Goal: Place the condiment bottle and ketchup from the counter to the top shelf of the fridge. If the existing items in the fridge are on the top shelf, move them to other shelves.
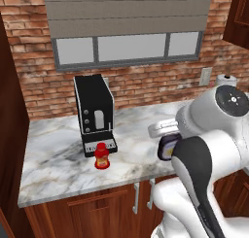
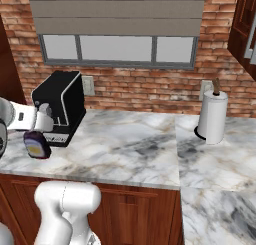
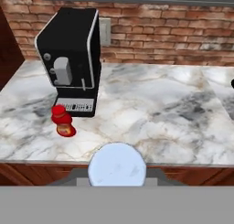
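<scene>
Gripper [image 2: 36,139] pinching condiment bottle [image 2: 37,145], held above counter [image 1: 58,164] edge. Ketchup [image 1: 101,156] upright on counter, just before coffee machine [image 1: 94,111].

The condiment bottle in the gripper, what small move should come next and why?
Probably carry it away from the counter toward the fridge: the gripper looks shut on the condiment bottle, which hangs clear above the marble. The ketchup stands by the coffee machine.
</scene>
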